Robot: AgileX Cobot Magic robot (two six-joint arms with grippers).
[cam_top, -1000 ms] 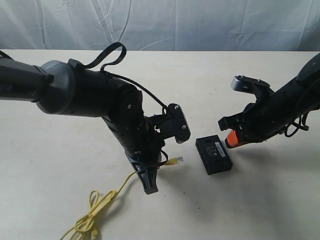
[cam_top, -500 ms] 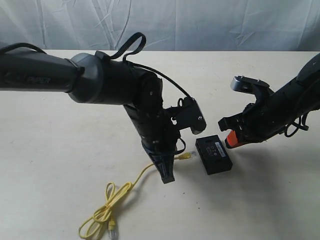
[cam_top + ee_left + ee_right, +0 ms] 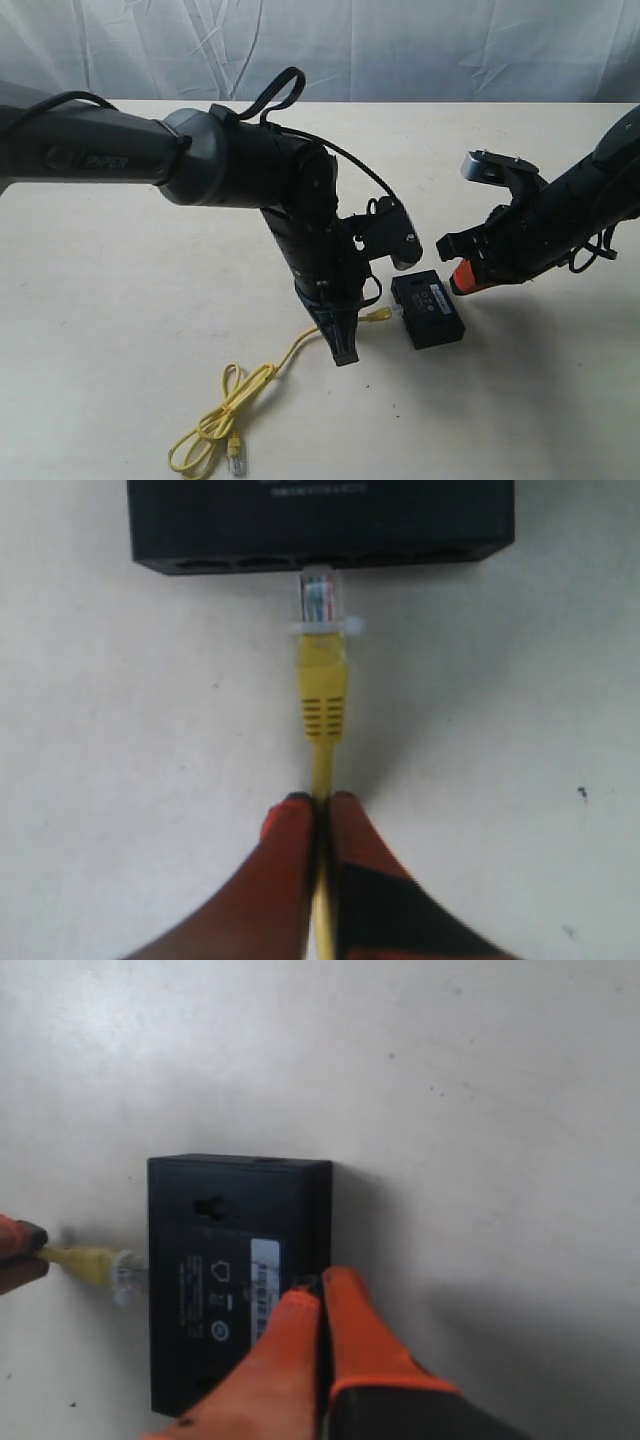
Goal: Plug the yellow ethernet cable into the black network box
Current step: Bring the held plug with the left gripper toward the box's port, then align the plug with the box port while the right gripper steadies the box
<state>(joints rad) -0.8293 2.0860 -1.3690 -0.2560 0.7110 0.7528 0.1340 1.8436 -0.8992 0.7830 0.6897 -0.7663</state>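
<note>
Pale cream tabletop [image 3: 120, 300], creased whitish cloth backdrop [image 3: 400, 50] behind it

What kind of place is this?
Probably a robot test lab: a plain table, a wrinkled white sheet behind it, and a left arm and right arm handling a cable and box.

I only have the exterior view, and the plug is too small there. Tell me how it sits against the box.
Observer: Left wrist view: the clear plug of the yellow ethernet cable is lined up with a port on the black network box, tip at the opening, most of it outside.
Operator: Report the left grip.
Observer: The left gripper is shut on the cable, behind the yellow boot.
Operator: Now the other arm.
Observer: Right wrist view: the right gripper is shut, tips at the box's edge beside its white label; contact is unclear.
</note>
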